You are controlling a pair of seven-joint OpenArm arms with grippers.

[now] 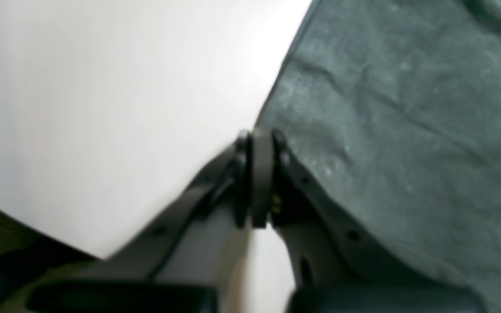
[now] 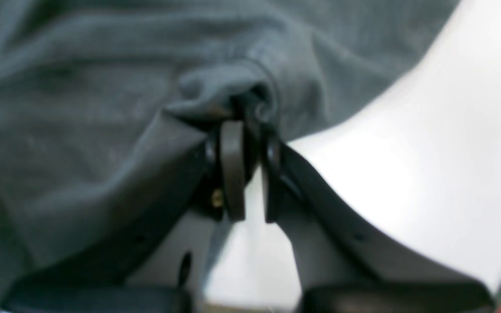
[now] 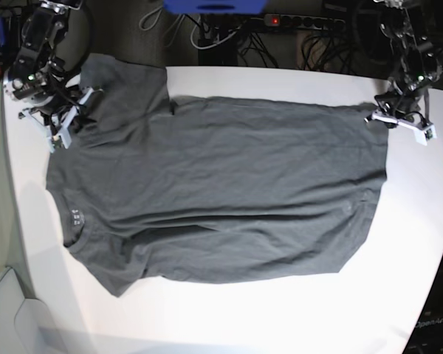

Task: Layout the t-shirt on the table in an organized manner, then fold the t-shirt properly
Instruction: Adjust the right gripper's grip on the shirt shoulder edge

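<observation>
A plain dark charcoal-grey short-sleeved cotton t-shirt [image 3: 221, 192] lies spread almost flat across the middle of the base view, so you have the laying-out largely done and no fold yet made. Its neck, with small white print inside, points to the left of the frame, and its hem runs down the right side. One sleeve reaches toward the upper left and the other toward the lower left. The body shows only shallow creases running left to right. The hem's lower right corner curves in rather than sitting square, and the upper left sleeve is bunched where it is gripped. By my judgement you still have a little smoothing to do, then all of the folding.

The shirt rests on a large smooth matte white worktop [image 3: 229, 317] with rounded edges, which shows bare around it on every side.

Your right pincer [image 2: 248, 115], at the upper left of the base view, is pinching a gathered ridge of the sleeve cloth between its dark fingers. Your left pincer [image 1: 257, 134], at the upper right of the base view, is pressed together at the very edge of the hem corner. Whether it has cloth caught between its tips, I cannot tell.
</observation>
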